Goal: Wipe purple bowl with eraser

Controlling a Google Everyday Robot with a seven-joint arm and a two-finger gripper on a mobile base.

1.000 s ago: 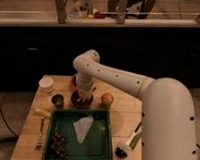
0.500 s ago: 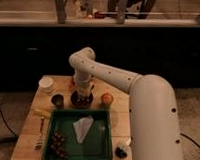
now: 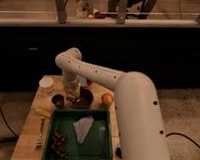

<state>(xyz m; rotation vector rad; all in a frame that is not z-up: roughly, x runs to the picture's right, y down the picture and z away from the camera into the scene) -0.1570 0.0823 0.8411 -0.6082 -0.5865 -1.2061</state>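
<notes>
Swinging leftward since the earlier views, the big white arm (image 3: pixel 137 116) is now filling less of the right side, with its elbow bent farther toward the left above the table. Its gripper (image 3: pixel 73 96) is hanging at the end of the forearm, reaching down just over the left rim of the purple bowl (image 3: pixel 82 99); it is clenched on something, but what that is I cannot tell, since that part is lying in shadow.

That bowl is sitting near the middle of the wooden table (image 3: pixel 34 126), just behind the back edge of the green tray (image 3: pixel 98 144). A smaller dark cup (image 3: pixel 58 100) is standing just beside it on the left, and a white cup (image 3: pixel 46 83) is resting farther back toward the table's left rear corner. An orange (image 3: pixel 107 99) is lying right of the bowl, close against the arm.

Inside the tray, a pale folded cloth (image 3: pixel 83 128) is lying near the centre and a dark cluster (image 3: pixel 58 142) is sitting in the front left part. A fork (image 3: pixel 40 134) is lying on the bare strip of wood between the tray and the table's left edge, which is offering the only open margin.
</notes>
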